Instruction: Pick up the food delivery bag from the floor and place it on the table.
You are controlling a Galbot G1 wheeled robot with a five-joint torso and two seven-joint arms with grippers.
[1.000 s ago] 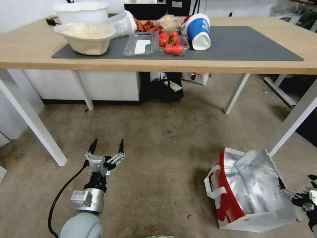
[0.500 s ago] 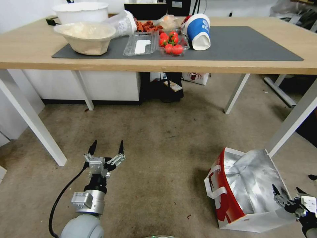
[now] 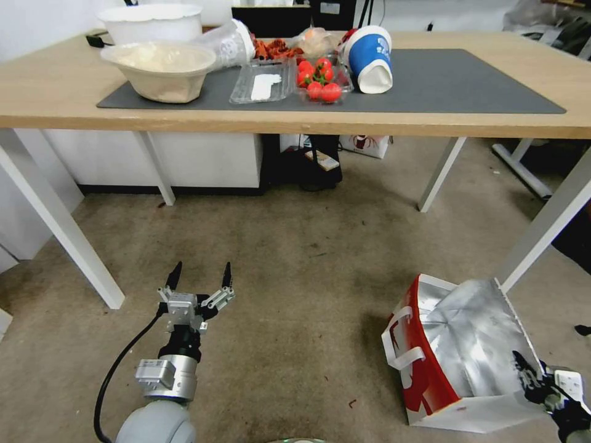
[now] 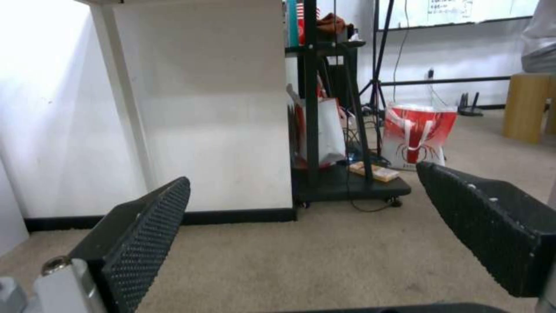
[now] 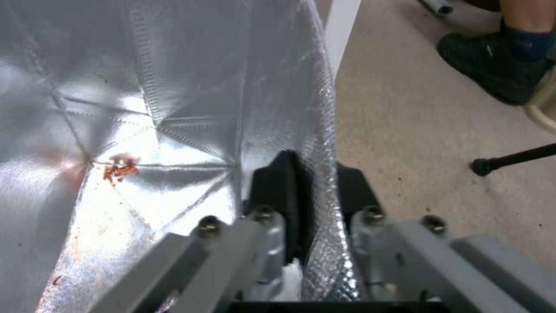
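Silver foil lines the open mouth of the food delivery bag, a large boxy bag with a red side, white strap handles and a white lower panel. It stands on the floor, tilted, just beside a white leg of the worktop. The right tool is at the bag's nearer right edge; in the right wrist view its fingers are pressed together on the bag's foil wall, one inside and one outside. A small reddish smear marks the foil deep inside.

The left tool hangs low over the carpet, well apart from the bag, its black fingers spread with nothing between them.

On the worktop's dark grey mat lie a beige bowl, a clear plastic tray, a punnet of cherry tomatoes and a blue-and-white paper cup on its side; a white tub stands behind the bowl. The mat's right half is bare.

The floor is brownish-grey short carpet with dark stains. Under the worktop stand a white cabinet and a black wheeled stand; another red-and-white bag sits farther back.
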